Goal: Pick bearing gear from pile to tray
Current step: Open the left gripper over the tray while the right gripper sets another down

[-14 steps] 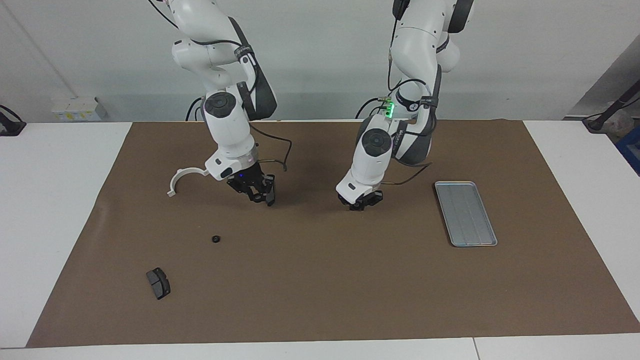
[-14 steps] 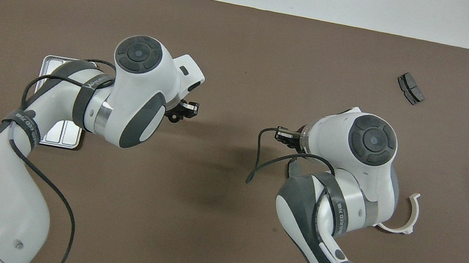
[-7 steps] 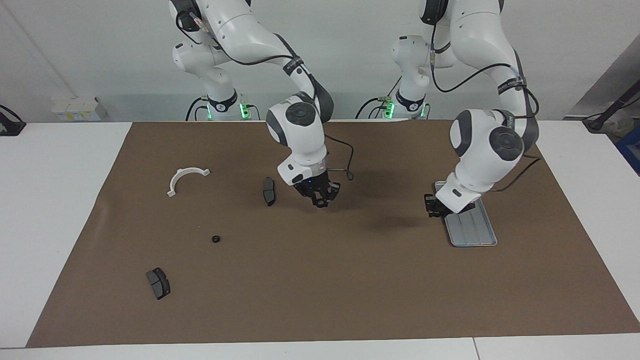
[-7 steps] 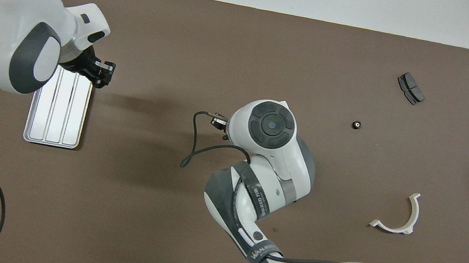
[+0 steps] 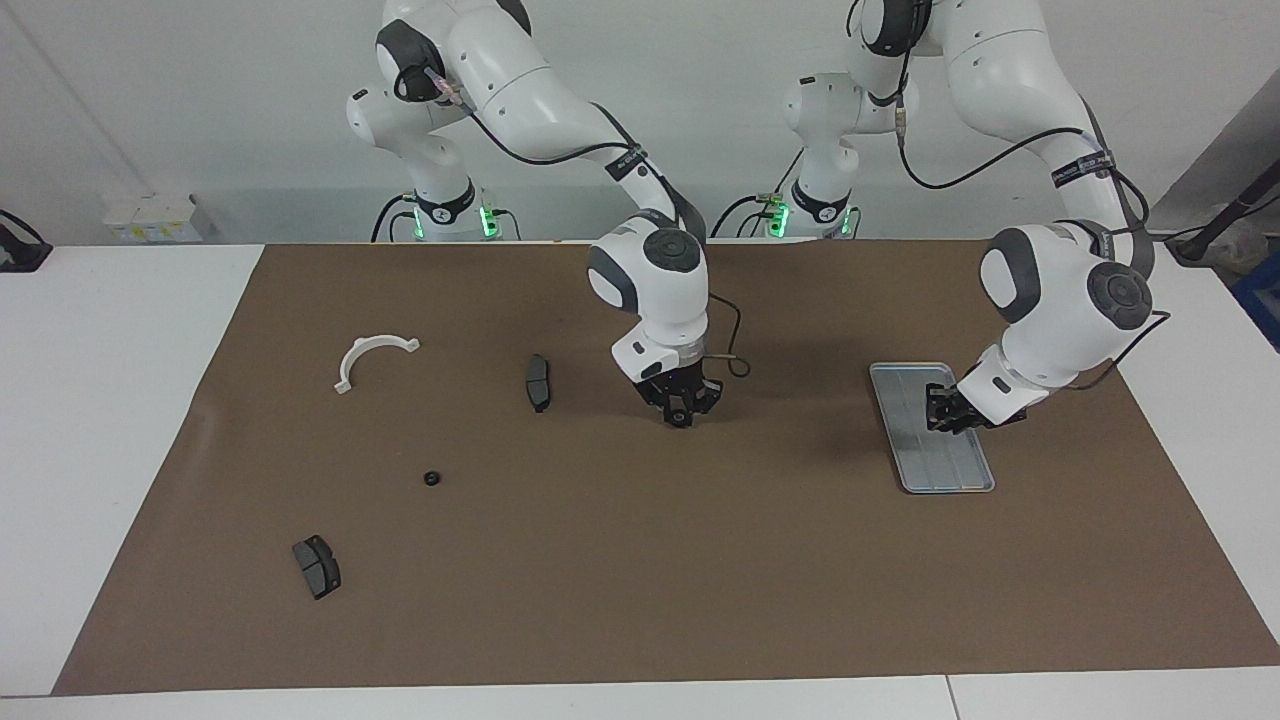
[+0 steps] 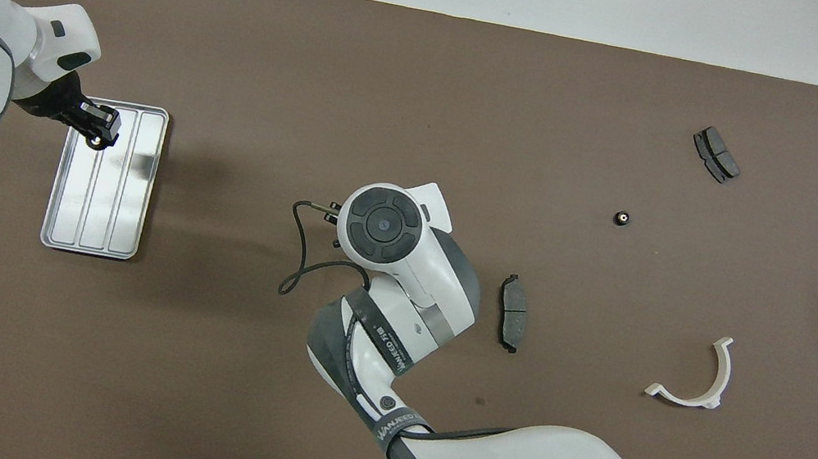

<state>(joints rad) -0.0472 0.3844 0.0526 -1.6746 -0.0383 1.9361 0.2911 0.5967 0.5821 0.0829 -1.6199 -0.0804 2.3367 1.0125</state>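
We see the left gripper over the tray at the facing view's right — we cannot tell its grip. The right gripper hangs mid-frame over the mat — its opening also unclear.

Left gripper is now hanging over the tray, having come across from the mat's middle. Right gripper is moving from beside the white bracket to mid-mat, uncovering a brake pad. Whether either holds anything is not discernible.
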